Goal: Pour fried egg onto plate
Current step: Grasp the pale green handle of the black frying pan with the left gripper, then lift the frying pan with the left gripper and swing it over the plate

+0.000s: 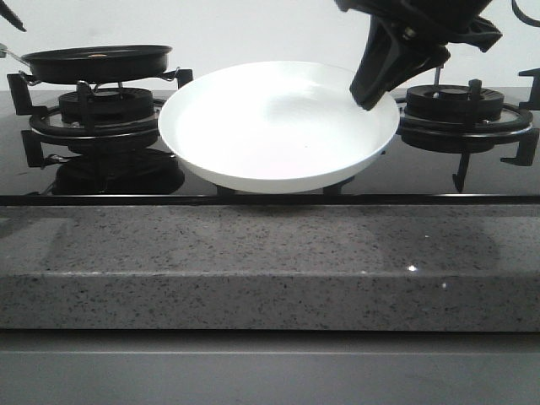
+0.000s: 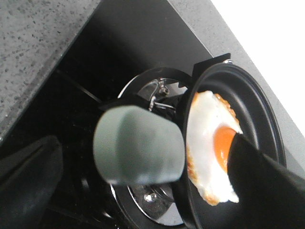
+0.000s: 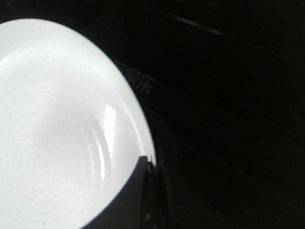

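A grey stone counter (image 1: 253,261) runs across the front, and behind it the white plate (image 1: 278,126) is tilted above the black stove (image 1: 472,169), bare inside, with the right gripper (image 1: 371,99) closed on its rim at the right. The fried egg (image 2: 209,143), white with an orange yolk, lies in the black frying pan (image 1: 97,61) over the left burner (image 1: 101,110). The left gripper (image 2: 143,191) is open around the pan's grey handle (image 2: 138,145).
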Controlling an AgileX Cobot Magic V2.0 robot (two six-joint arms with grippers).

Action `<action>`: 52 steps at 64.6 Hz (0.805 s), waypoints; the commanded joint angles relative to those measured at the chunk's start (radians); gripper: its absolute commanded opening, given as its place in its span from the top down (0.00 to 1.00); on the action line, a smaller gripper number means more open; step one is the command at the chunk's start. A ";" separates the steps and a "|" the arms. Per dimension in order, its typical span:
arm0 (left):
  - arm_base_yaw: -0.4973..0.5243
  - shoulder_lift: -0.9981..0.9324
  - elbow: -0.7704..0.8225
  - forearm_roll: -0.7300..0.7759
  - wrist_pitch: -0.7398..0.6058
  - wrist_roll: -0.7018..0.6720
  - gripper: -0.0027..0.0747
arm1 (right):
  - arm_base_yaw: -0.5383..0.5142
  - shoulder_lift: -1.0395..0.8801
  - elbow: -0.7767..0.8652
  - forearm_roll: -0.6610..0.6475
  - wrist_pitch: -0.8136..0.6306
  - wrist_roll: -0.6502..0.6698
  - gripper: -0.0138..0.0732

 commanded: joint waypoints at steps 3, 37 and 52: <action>0.002 -0.036 -0.050 -0.045 -0.027 0.007 0.07 | -0.002 -0.039 -0.024 0.032 -0.045 -0.011 0.91; 0.002 -0.036 -0.061 -0.047 -0.046 0.007 0.77 | -0.002 -0.039 -0.024 0.032 -0.045 -0.011 0.91; 0.011 -0.036 -0.061 -0.071 -0.032 0.007 0.99 | -0.002 -0.039 -0.024 0.032 -0.045 -0.011 0.91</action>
